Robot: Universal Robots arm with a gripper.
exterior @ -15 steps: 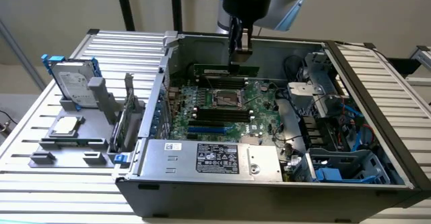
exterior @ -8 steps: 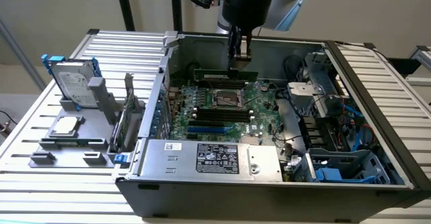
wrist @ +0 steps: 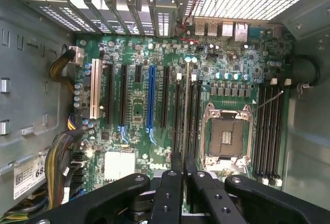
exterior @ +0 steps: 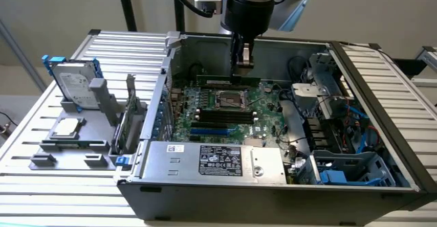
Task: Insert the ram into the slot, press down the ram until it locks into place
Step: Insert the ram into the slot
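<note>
Ram (exterior: 218, 77) clamped edge-down in nearly closed hand (exterior: 244, 71); its long axis lies parallel to slot (wrist: 198, 116).

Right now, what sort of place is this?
Probably a robotics lab bench set up for PC assembly: an open computer case with its motherboard exposed, a hard drive on a slatted metal table, and the gripper holding the ram.

Slatted metal table (exterior: 55, 202), open computer case (exterior: 273, 202), grey parts holder (exterior: 68, 153)
</note>
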